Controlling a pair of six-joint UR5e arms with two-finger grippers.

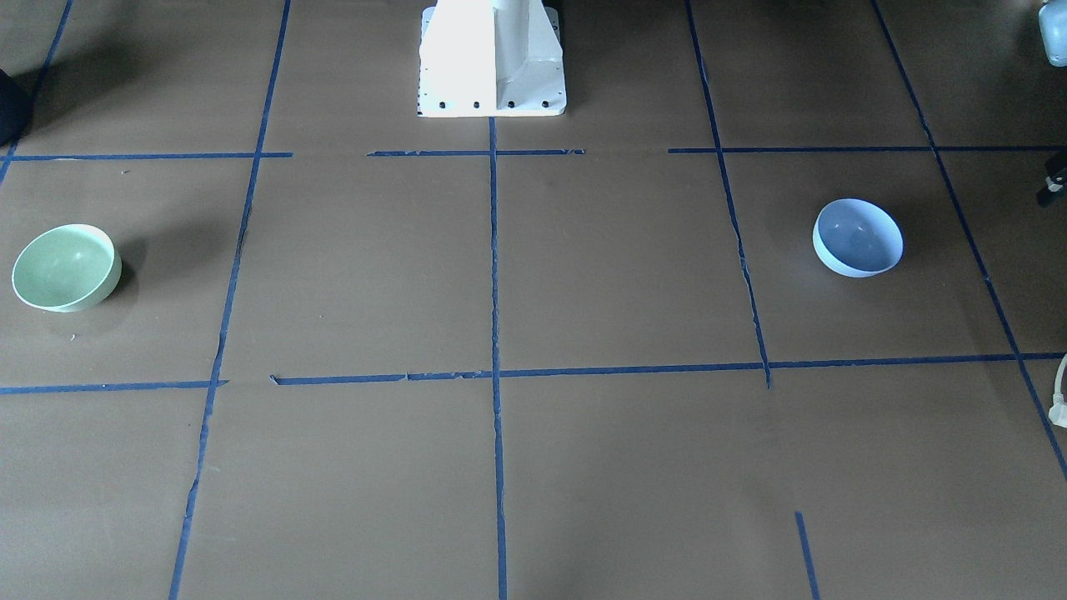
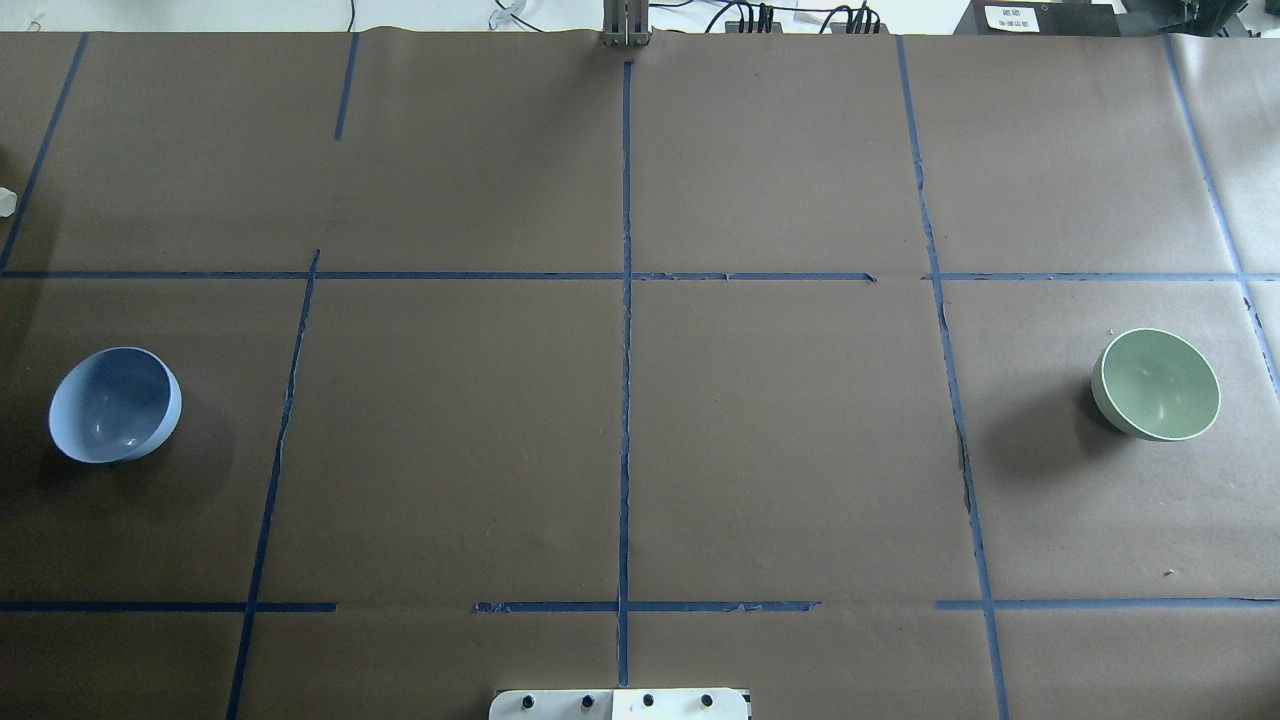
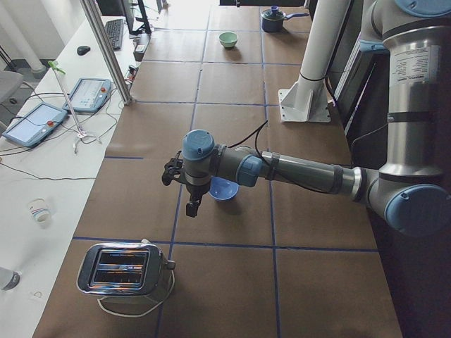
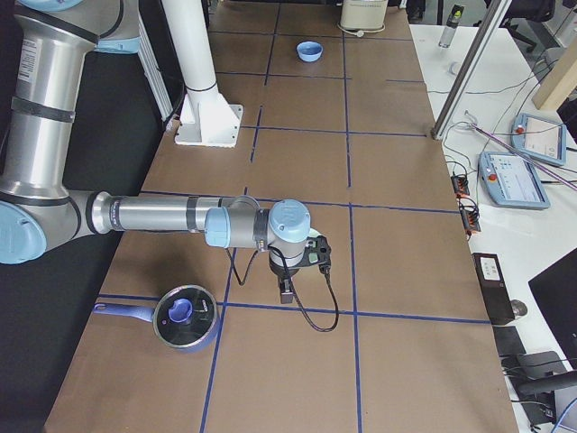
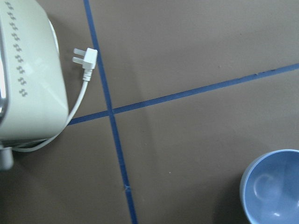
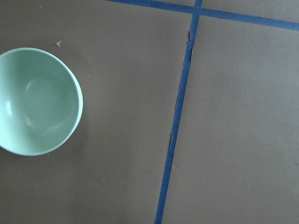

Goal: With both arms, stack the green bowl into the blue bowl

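The green bowl (image 2: 1157,384) stands upright at the table's right end; it also shows in the front view (image 1: 65,268) and the right wrist view (image 6: 37,100). The blue bowl (image 2: 115,404) stands upright at the left end, and also shows in the front view (image 1: 859,237) and the left wrist view (image 5: 275,186). My left gripper (image 3: 173,172) hovers just beyond the blue bowl (image 3: 224,189). My right gripper (image 4: 283,279) hovers at the right end, where the arm hides the green bowl. I cannot tell whether either gripper is open or shut.
A chrome toaster (image 3: 123,269) with a white cord and plug (image 5: 86,58) stands past the blue bowl. A blue lidded pot (image 4: 185,317) sits beside the right gripper. The white pedestal (image 1: 492,58) stands at the robot's side. Blue tape lines grid the brown table.
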